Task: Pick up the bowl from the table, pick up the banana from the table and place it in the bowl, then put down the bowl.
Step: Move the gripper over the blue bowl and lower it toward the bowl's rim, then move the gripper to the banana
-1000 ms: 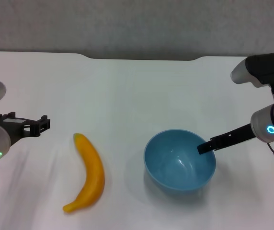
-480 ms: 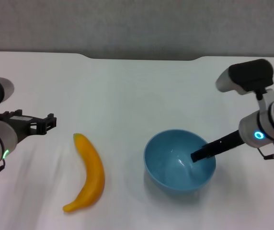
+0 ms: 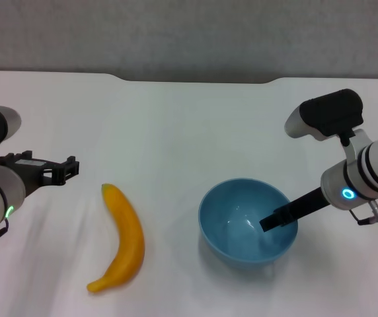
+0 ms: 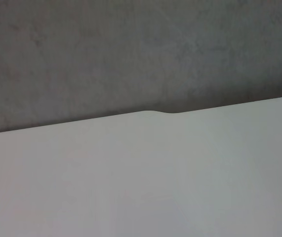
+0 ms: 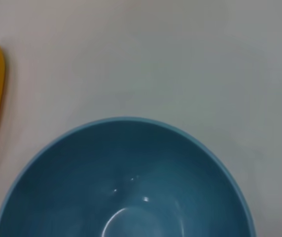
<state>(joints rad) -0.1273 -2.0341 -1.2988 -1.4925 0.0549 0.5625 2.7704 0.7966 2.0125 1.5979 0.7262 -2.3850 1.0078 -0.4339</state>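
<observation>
The bowl [image 3: 248, 222] stands upright on the white table [image 3: 176, 125], at 3 o'clock from the banana [image 3: 122, 238] and apart from it. The banana lies flat on the table. The right pincer [image 3: 273, 220] reaches from 3 o'clock over the bowl's rim into its interior; its opening cannot be determined. The left pincer [image 3: 62, 170] hovers at 10 o'clock from the banana, holding nothing; its opening cannot be determined.
</observation>
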